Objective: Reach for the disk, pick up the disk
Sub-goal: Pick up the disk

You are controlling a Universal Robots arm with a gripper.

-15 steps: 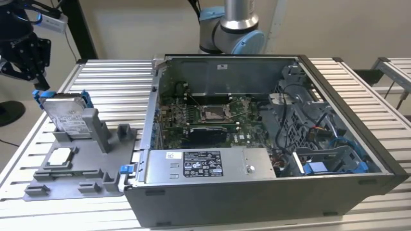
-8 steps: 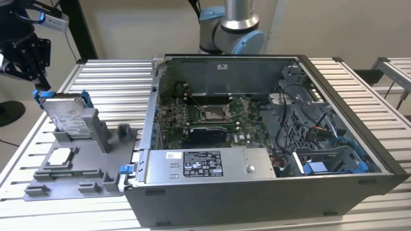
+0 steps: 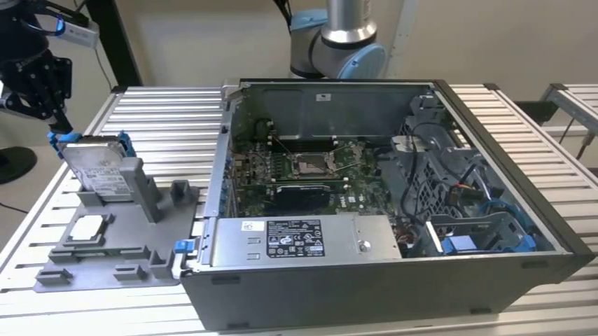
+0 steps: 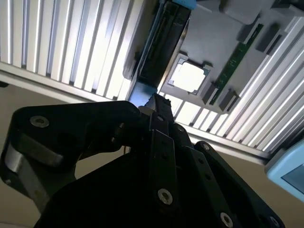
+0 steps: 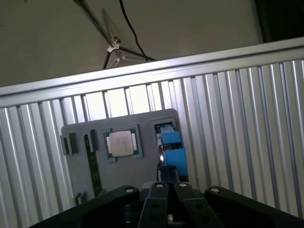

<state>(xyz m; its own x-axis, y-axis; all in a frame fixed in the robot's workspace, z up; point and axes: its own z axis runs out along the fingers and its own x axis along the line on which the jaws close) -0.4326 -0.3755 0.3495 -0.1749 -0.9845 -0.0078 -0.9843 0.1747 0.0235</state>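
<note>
Exterior view: we see a slatted metal worktop (image 3: 168, 119) carrying a grey holder (image 3: 122, 255) and an open computer case (image 3: 374, 294).
Holder: it lies by the worktop's edge on the exterior view's left, just beside the case.
Disk: the disk (image 3: 98, 168) stands on edge in a slot at the holder's far end, leaning a little, with its label facing us; in the second wrist view we see it edge-on (image 4: 164, 42).
Tool: the black tool (image 3: 61, 130) comes down on the disk's top corner. In both wrist views (image 4: 155, 100) (image 5: 167, 170) its tips are drawn together on the blue bracket (image 5: 172, 152). As far as we can see, they pinch it.
Chip: a square chip (image 3: 86, 225) lies flat in a recess of the holder, nearer to us than the disk.
Arm: the base of the arm (image 3: 341, 35) stands behind the case, at the worktop's far edge.
</note>
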